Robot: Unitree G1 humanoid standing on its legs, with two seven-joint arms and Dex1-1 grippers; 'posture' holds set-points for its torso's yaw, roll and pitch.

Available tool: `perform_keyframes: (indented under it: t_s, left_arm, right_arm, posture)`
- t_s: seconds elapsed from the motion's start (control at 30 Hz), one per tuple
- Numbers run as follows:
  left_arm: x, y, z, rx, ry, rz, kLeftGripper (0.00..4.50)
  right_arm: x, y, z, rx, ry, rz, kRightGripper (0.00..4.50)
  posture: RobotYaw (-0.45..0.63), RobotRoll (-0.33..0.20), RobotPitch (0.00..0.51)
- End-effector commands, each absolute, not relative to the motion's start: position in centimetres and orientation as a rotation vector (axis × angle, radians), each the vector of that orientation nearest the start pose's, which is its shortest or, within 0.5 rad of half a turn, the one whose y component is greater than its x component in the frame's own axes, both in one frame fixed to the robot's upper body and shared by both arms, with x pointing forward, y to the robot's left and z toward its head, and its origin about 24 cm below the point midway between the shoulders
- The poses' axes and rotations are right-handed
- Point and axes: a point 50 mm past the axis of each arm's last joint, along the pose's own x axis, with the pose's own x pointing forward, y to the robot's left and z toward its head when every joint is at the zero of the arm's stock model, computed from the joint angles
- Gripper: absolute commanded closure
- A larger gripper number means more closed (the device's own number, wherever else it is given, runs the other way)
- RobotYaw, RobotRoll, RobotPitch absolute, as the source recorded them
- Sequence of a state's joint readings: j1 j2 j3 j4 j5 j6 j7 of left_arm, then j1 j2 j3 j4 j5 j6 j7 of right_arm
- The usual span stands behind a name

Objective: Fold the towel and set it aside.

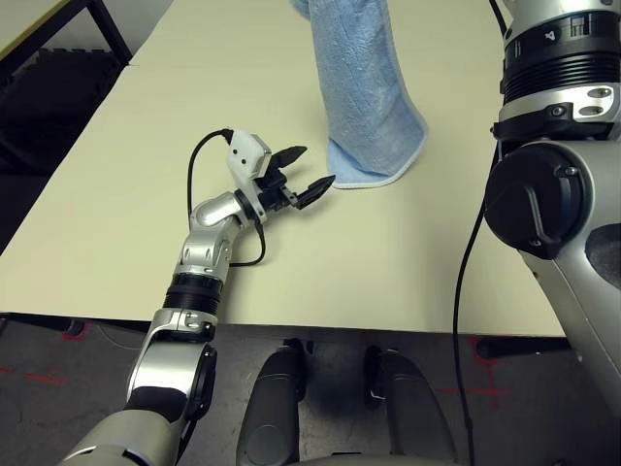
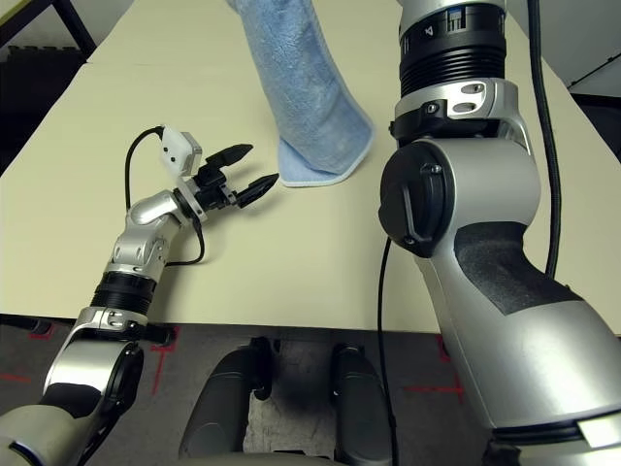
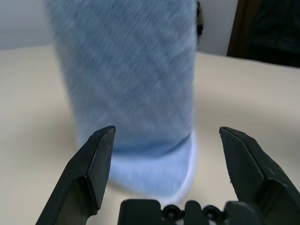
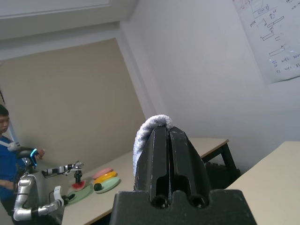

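Note:
The light-blue towel (image 1: 364,87) hangs as a long narrow drape from above the head views, and its white-edged lower end rests on the table (image 1: 116,194). My right gripper (image 4: 166,130) is raised high and shut on the towel's top edge (image 4: 143,136), which bulges beside the fingers. My left gripper (image 1: 317,165) stands open just above the table, pointing at the towel's lower end and a short way to its left. In the left wrist view the towel (image 3: 136,93) hangs just beyond the spread fingers (image 3: 101,154), apart from them.
The cream table has bare surface on the left and in front of the towel. My right forearm (image 1: 558,194) and its black cable (image 1: 464,291) stand at the right. Far behind, a person (image 4: 7,159) stands by another robot and plates of fruit (image 4: 105,180).

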State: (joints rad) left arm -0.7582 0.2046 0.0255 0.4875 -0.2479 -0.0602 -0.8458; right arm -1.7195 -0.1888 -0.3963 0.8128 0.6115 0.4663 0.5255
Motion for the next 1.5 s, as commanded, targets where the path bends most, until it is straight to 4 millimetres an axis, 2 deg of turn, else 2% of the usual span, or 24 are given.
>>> perform_keyframes:
  t_s: [0.03, 0.17, 0.27, 0.4, 0.53, 0.67, 0.77, 0.9, 1.1, 1.23, 1.3, 1.5]
  left_arm:
    - [35.7, 9.3, 19.3, 0.004, -0.392, -0.972, 0.0]
    - [36.0, 8.0, 19.3, 0.027, -0.349, -0.962, 0.0]
    - [36.8, 8.1, 18.3, 0.074, -0.274, -0.9, 0.0]
    - [37.5, 8.4, 17.8, 0.029, -0.223, -0.849, 0.0]
    - [38.6, 8.3, 17.3, 0.033, -0.175, -0.838, 0.0]
    - [39.6, 7.7, 18.0, 0.038, -0.177, -0.834, 0.0]
    - [40.0, 7.3, 19.2, 0.029, -0.215, -0.831, 0.0]
    - [39.4, 7.8, 20.1, 0.013, -0.274, -0.864, 0.0]
    - [36.4, 10.3, 19.0, -0.01, -0.239, -0.974, 0.0]
    - [36.2, 11.7, 18.6, 0.011, -0.223, -0.929, 0.0]
    - [37.0, 11.5, 18.9, -0.006, -0.234, -0.908, 0.0]
    - [39.8, 8.6, 20.1, -0.001, -0.273, -0.86, 0.0]
  right_arm:
    - [34.9, -7.5, 44.7, 0.484, -0.576, 0.991, 4.47]
    - [34.8, -7.6, 44.6, 0.484, -0.576, 0.983, 4.47]
    - [34.8, -7.8, 44.7, 0.482, -0.581, 0.977, 4.47]
    - [34.7, -8.0, 44.8, 0.48, -0.584, 0.972, 4.47]
    - [33.8, -8.3, 45.7, 0.496, -0.61, 1.015, 4.47]
    - [32.3, -9.2, 46.9, 0.489, -0.641, 1.077, 4.47]
    - [32.0, -9.9, 47.2, 0.462, -0.656, 1.052, 4.47]
    - [32.6, -10.3, 46.5, 0.447, -0.638, 1.01, 4.47]
    - [33.2, -10.3, 46.0, 0.459, -0.63, 0.988, 4.47]
    - [33.2, -10.3, 45.9, 0.464, -0.629, 0.995, 4.47]
    - [33.1, -10.3, 46.0, 0.467, -0.626, 1.005, 4.47]
    - [32.4, -10.2, 46.3, 0.455, -0.62, 1.03, 4.47]
  posture:
    - [-0.04, 0.0, 0.19]
    - [-0.04, 0.0, 0.191]
    - [-0.04, 0.0, 0.191]
    - [-0.06, 0.0, 0.194]
    - [-0.1, 0.0, 0.194]
    - [-0.14, 0.0, 0.189]
    - [-0.14, 0.0, 0.191]
    - [-0.13, 0.0, 0.198]
    - [-0.11, 0.0, 0.206]
    - [-0.11, 0.0, 0.212]
    - [-0.12, 0.0, 0.212]
    - [-0.15, 0.0, 0.209]
